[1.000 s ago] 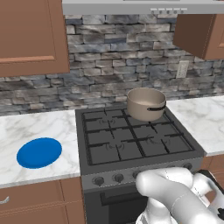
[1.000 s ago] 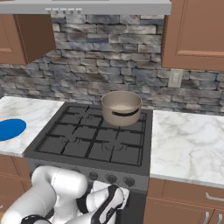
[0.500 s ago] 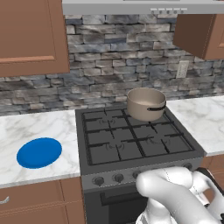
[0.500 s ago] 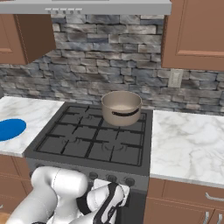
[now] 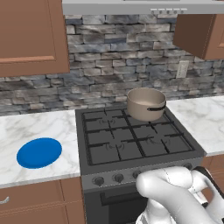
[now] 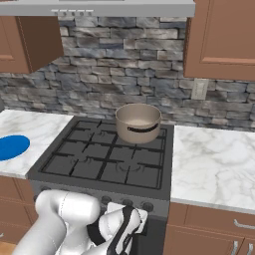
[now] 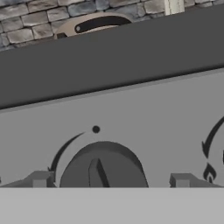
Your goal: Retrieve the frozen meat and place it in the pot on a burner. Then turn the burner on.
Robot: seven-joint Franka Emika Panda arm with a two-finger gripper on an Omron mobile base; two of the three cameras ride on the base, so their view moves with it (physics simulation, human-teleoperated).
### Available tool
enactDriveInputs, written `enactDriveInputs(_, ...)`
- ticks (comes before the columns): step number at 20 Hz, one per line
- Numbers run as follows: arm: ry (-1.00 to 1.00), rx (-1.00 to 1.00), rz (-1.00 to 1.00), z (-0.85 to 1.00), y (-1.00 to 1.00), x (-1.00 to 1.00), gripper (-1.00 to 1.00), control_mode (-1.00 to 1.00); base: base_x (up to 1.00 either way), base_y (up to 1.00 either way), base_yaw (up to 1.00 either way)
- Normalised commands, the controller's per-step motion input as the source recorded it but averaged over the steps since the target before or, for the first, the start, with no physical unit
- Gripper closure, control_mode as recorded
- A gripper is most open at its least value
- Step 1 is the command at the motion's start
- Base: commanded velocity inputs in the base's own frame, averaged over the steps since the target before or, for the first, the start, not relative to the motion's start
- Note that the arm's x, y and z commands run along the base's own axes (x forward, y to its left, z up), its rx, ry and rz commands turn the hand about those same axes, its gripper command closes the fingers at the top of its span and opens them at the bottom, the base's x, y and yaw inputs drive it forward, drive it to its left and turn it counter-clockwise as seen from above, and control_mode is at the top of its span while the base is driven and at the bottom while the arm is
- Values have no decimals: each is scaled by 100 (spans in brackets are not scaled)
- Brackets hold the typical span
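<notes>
Inside of the pot [image 5: 146, 103] largely screened by its own near wall in both base views; contents impossible to tell. In the hand view, pot hidden behind the stove's [image 5: 131, 140] top edge except for a strip of rim and dark handle. Knob [image 7: 103, 168] cut off below by the frame's lower band. Finger tips [image 7: 40, 180] barely poking up. Blue plate [image 6: 11, 147] clipped by the right base view's left edge. Right-hand knobs in the left base view masked by the arm.

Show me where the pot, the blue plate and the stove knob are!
pot [image 5: 146, 104], left base view, on its front wall.
blue plate [image 5: 39, 152], left base view, on its flat middle.
stove knob [image 7: 101, 168], hand view, on its round face.
</notes>
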Motion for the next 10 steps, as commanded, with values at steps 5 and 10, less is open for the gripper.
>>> enactDriveInputs(5, 0, 0, 0, 0, 0, 1, 100, -100, 0, 0, 0)
enactDriveInputs(10, 0, 0, 0, 0, 0, 1, 100, -100, 0, 0, 0)
